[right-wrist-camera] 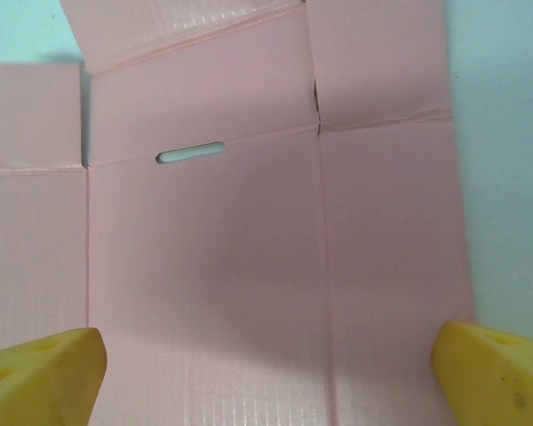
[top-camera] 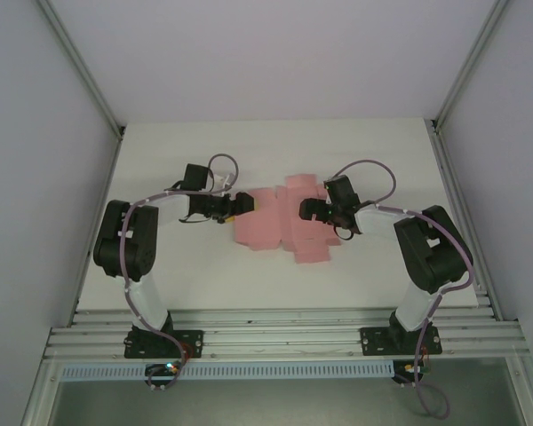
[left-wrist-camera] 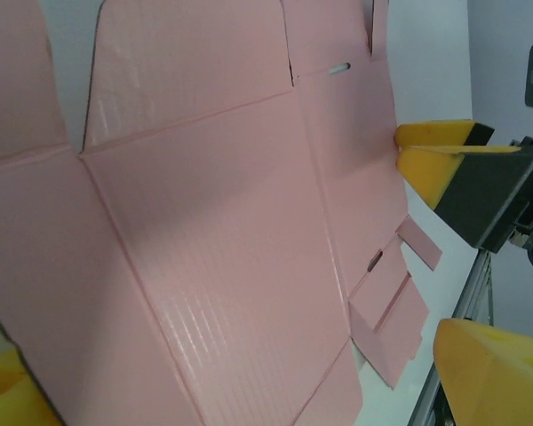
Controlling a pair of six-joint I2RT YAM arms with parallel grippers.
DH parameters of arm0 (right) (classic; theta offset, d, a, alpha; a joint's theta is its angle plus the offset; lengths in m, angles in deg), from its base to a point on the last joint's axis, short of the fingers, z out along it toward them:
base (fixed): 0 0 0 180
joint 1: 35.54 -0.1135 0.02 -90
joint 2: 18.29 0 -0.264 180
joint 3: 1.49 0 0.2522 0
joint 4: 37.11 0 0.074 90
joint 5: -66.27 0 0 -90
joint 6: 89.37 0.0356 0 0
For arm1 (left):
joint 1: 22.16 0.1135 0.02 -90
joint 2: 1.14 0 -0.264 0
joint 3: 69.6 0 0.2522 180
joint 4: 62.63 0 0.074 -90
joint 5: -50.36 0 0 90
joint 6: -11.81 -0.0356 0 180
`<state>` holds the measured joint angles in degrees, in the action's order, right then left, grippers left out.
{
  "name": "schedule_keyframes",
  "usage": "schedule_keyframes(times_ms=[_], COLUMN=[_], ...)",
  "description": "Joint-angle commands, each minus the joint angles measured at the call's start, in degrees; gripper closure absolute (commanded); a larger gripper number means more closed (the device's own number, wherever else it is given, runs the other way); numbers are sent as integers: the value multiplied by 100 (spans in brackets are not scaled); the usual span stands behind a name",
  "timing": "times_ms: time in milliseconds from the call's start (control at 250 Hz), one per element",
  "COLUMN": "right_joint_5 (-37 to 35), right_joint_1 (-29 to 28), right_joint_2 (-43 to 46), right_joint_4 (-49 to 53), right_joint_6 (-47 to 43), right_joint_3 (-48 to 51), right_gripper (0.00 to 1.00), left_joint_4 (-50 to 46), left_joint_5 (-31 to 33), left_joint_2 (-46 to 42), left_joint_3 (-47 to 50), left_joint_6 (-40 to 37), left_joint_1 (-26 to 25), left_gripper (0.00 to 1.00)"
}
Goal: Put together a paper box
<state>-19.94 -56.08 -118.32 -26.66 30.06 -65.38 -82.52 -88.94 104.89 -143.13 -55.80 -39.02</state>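
The paper box (top-camera: 275,224) is a flat pale pink die-cut sheet with creased panels and flaps, lying on the white table (top-camera: 178,151). My left gripper (top-camera: 242,202) stands open at the sheet's left edge. In the left wrist view the left gripper (left-wrist-camera: 240,373) has its yellow fingers (left-wrist-camera: 493,373) spread wide on either side of the creased panels (left-wrist-camera: 213,240). My right gripper (top-camera: 306,210) hovers open over the sheet's right half. Seen from the right wrist, the right gripper (right-wrist-camera: 266,364) straddles a wide panel (right-wrist-camera: 204,266) below a small slot (right-wrist-camera: 191,153). Nothing is held between either pair of jaws.
An aluminium rail (top-camera: 284,327) carrying both arm bases runs along the near table edge. Grey enclosure walls and frame posts (top-camera: 80,67) bound the table left and right. The right gripper's yellow fingertips (left-wrist-camera: 431,151) show beyond the sheet's far edge in the left wrist view.
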Motion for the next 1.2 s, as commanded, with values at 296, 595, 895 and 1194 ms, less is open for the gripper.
schedule_keyframes(times_ms=[296, 595, 895, 1194], right_joint_5=[427, 402, 326, 2620], right_joint_1=[-14, 59, 427, 1834], right_joint_2=[-78, 295, 2390, 4299], right_joint_4=[350, 89, 84, -1101], right_joint_6=[261, 162, -465, -221], right_joint_3=[466, 664, 1174, 2037], right_gripper=[2, 2, 4, 2], left_joint_4=[267, 200, 855, 624], left_joint_5=[61, 164, -542, -1101], left_joint_2=[99, -102, -1205, -2190], left_joint_3=[-185, -305, -430, -949], left_joint_6=[-35, -181, -540, -1000], left_joint_1=[-167, -214, -387, -544], left_gripper=[46, 98, 100, 100])
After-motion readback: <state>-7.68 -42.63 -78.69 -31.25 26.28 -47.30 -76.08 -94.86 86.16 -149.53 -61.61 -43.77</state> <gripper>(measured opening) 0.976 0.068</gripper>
